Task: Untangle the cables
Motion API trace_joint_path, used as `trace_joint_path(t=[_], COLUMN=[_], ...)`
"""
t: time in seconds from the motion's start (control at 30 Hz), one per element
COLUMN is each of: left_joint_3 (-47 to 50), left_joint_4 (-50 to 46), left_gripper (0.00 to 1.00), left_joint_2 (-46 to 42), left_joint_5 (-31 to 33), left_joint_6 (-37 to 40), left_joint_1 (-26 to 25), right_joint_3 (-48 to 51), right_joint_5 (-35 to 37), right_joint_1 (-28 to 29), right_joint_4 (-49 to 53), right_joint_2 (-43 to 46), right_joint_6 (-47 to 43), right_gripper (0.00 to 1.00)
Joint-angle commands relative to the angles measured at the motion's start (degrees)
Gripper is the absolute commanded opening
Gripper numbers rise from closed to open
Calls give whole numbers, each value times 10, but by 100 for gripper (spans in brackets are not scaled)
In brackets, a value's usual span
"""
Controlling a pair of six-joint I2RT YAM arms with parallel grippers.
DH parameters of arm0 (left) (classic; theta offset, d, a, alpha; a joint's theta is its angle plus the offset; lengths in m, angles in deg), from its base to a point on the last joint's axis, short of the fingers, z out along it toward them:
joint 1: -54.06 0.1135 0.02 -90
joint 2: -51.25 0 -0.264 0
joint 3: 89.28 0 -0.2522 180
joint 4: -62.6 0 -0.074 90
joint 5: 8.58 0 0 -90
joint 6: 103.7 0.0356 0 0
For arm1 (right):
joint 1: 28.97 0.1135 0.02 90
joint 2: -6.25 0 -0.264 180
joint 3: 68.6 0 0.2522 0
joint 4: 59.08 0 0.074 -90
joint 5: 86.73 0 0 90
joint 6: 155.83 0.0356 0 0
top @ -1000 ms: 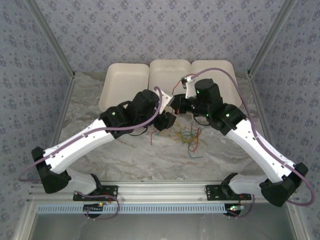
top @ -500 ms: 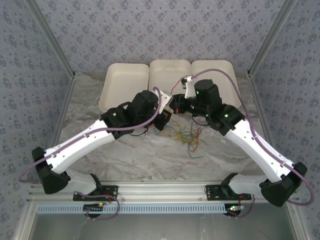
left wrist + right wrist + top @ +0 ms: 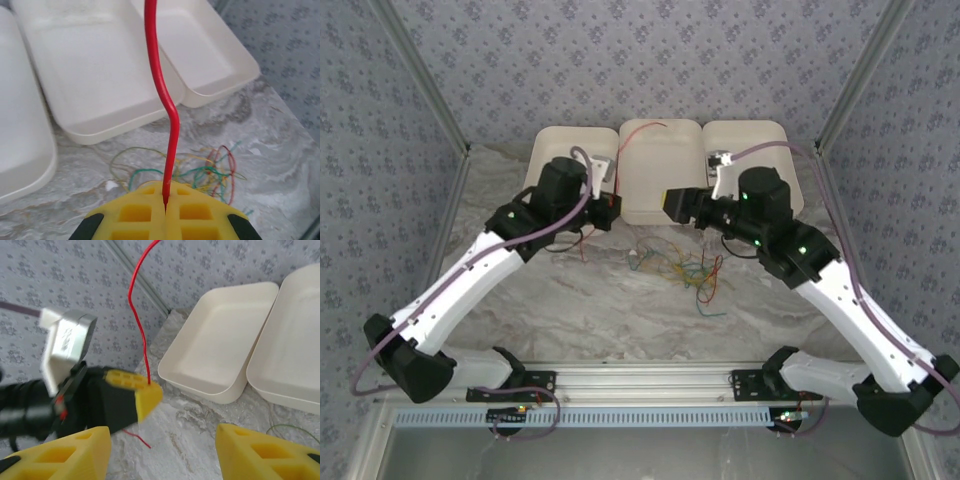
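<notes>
Cables (image 3: 685,268): one loose tangle of red, yellow and green strands on table (image 3: 570,300), just in front of middle tray (image 3: 660,160); strand count unreadable. One red cable (image 3: 160,85) is pinched in closed left gripper (image 3: 165,200) by that tray's near-left corner. Long axis near upright, free end up, arching over the tray. Right gripper (image 3: 162,452): jaws apart, empty, near-right corner. Trays (image 3: 750,140): three, side by side.

Smooth white plastic trays (image 3: 100,75), glossy plastic-coated red cable (image 3: 171,145), smooth marbled tabletop (image 3: 280,150)
</notes>
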Motion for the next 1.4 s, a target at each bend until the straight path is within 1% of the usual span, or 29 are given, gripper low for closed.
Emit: trace_joint_path(t=[0.0,0.07,0.17,0.27,0.37,0.47,0.57,0.67,0.77,0.9,0.97,1.07,1.2,1.23,1.37], left_joint_3=[-12,-19,-32,-50,-71,-111,-161,-173,-166,-175,-170,-180,-225,-238,-240], left_joint_4=[0,17,55,111,165,193,181,176,179,147,143,129,87,74,58], left_gripper=[0,0,0,0,0,0,0,0,0,0,6,8,5,7,24], left_joint_2=[8,31,74,127,184,255,329,380,412,443,445,446,468,477,477], left_joint_5=[-40,-61,-92,-127,-140,-169,-187,-193,-200,-200,-197,-192,-197,-205,-208], left_joint_6=[-22,-41,-68,-100,-127,-159,-184,-208,-223,-229,-226,-219,-216,-215,-211], left_joint_1=[71,126,192,238,263,278,281,280,281,281,281,284,289,289,289], right_joint_3=[37,76,126,165,187,191,190,188,185,184,180,169,148,141,126], right_joint_5=[50,79,117,145,173,203,233,254,251,243,246,265,268,268,280], right_joint_1=[15,32,65,101,143,184,221,244,248,248,248,248,246,246,243], right_joint_4=[26,32,26,22,25,37,46,45,33,6,-14,-33,-40,-38,-22], right_joint_2=[48,82,135,178,204,210,210,207,199,187,176,155,120,111,94], right_joint_6=[-2,5,23,41,58,64,66,65,64,59,50,40,39,40,40], right_gripper=[59,59,58,58,58,58,58,59,60,62,64,64,64,64,65])
